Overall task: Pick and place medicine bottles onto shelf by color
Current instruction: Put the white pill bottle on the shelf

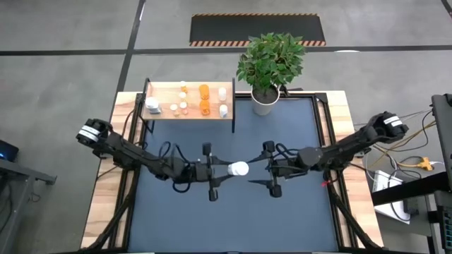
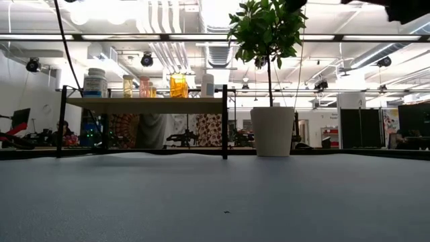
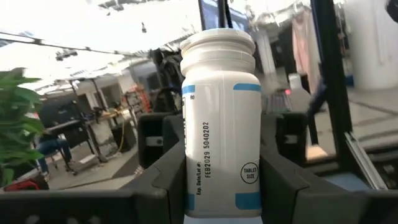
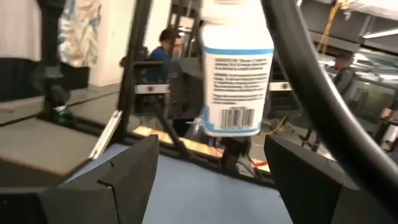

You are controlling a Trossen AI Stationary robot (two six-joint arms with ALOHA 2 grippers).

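Closest to the left wrist camera we see a white plastic medicine bottle with blue label bands, pinched between the left gripper fingers above the middle of the dark blue tabletop. Facing it from just beside, the right gripper has its fingers spread wide and, as far as we can judge, holds nothing. On the light wood shelf with black metal legs at the table's far left we find white bottles and orange ones, near a potted green plant
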